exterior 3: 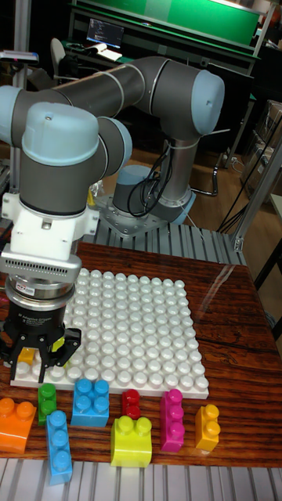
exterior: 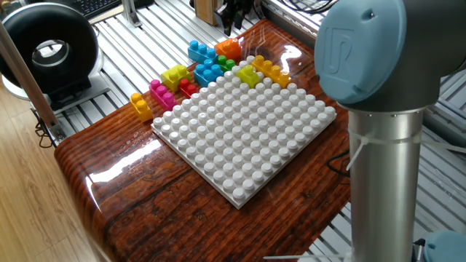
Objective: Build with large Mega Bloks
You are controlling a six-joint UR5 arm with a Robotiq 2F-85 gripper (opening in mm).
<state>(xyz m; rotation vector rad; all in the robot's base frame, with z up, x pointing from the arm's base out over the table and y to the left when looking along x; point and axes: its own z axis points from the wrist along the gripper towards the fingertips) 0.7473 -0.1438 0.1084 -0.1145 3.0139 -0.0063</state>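
Black two-finger gripper [exterior 3: 37, 350] fingers apart, empty, hovering over white studded baseplate [exterior 3: 133, 329] corner near lime brick [exterior 3: 69, 352]. Loose bricks along baseplate edge: two blue [exterior 3: 92, 401], two yellow [exterior 3: 131, 440], one orange [exterior 3: 17, 421], green [exterior 3: 47, 401], red [exterior 3: 131, 403], magenta [exterior 3: 171, 419].

White studded baseplate [exterior: 247, 131] on glossy wooden table [exterior: 145, 196]; black round device [exterior: 47, 47] alongside

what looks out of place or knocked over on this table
Nothing stands out. The chunky plastic bricks, such as the square blue brick and the magenta brick, stand studs up on the wooden table beside the white studded baseplate. The two-finger gripper hangs over the baseplate's corner, holding nothing visible.
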